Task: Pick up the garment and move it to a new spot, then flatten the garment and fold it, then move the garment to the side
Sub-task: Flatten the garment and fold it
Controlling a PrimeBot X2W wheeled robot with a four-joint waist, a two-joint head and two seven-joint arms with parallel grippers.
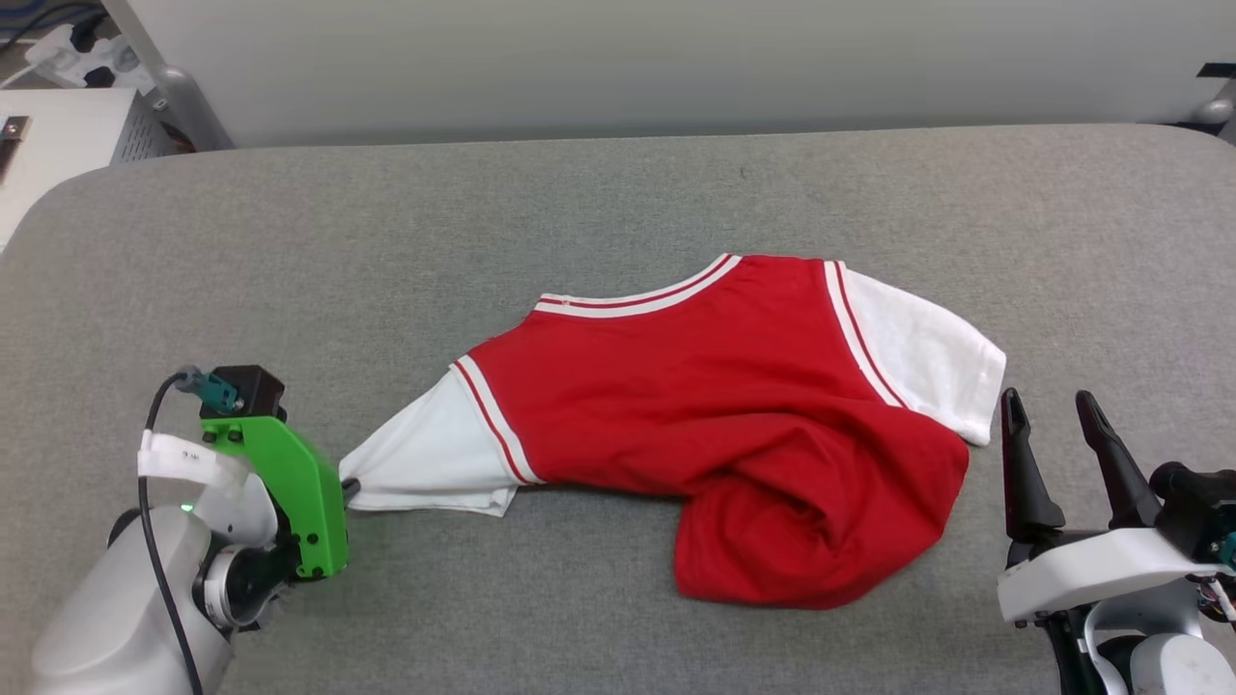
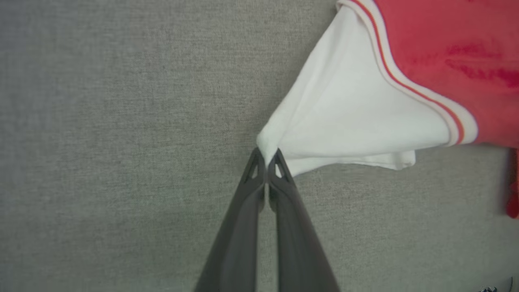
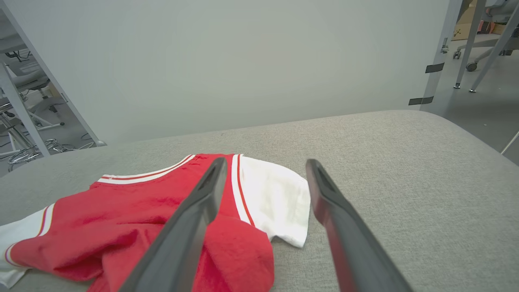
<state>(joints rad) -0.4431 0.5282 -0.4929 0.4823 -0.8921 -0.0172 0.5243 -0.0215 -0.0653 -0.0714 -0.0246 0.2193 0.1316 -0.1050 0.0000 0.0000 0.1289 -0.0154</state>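
Note:
The garment (image 1: 715,405), a red jersey T-shirt with white sleeves and striped trim, lies crumpled on the grey table (image 1: 579,203), its lower part bunched at the front right. No print shows on the upper face. My left gripper (image 2: 267,156) is shut on the tip of the garment's (image 2: 365,117) left white sleeve, pulling it to a point. In the head view that gripper (image 1: 348,487) sits at the sleeve's left end, mostly behind its green mount. My right gripper (image 1: 1053,410) stands open just right of the other white sleeve, holding nothing; its fingers (image 3: 202,202) frame the garment (image 3: 134,219).
A pale wall (image 1: 628,58) runs behind the table's far edge. A white unit (image 1: 58,135) and cables stand at the far left. Table legs and chair bases (image 3: 466,61) show on the floor to the right. Bare grey cloth surrounds the garment.

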